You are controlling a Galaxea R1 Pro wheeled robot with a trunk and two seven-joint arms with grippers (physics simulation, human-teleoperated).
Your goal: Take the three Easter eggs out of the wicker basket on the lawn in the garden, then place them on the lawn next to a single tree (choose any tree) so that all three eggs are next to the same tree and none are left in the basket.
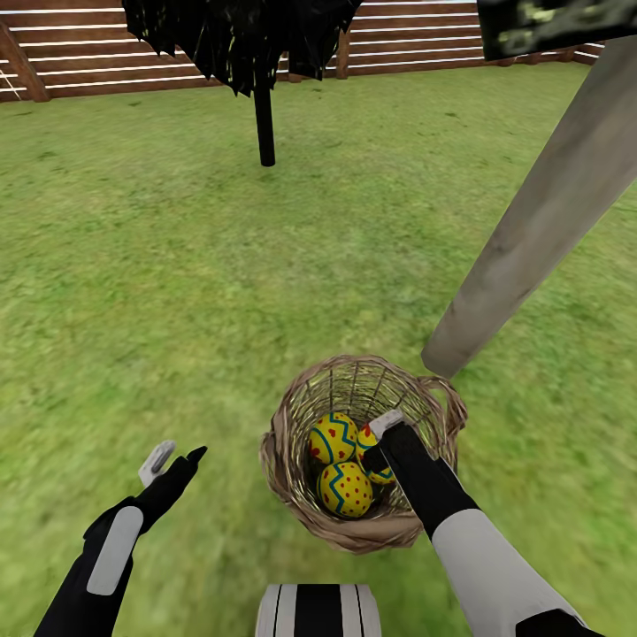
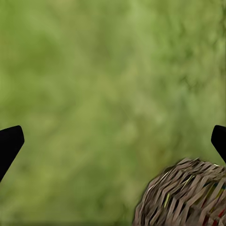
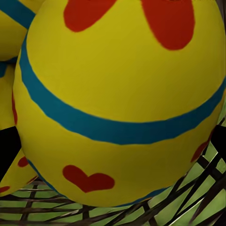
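Note:
The wicker basket (image 1: 292,416) stands on the lawn (image 1: 177,283) close to the foot of a pale grey tree (image 1: 531,239) trunk. Three yellow Easter eggs lie inside it: one (image 1: 333,437) at the back, one (image 1: 345,489) in front, and a third (image 1: 368,440) partly hidden by my right gripper (image 1: 380,442). That gripper reaches into the basket. In the right wrist view one egg (image 3: 117,94) sits very close between its spread fingers, over the wicker bottom (image 3: 117,214). My left gripper (image 1: 177,457) hangs open and empty over grass left of the basket (image 2: 188,193).
A dark tree with a thin black trunk (image 1: 264,124) stands further back on the lawn. A brown slatted fence (image 1: 88,53) closes the garden behind it. Open grass stretches to the left and around the pale trunk's base (image 1: 447,354).

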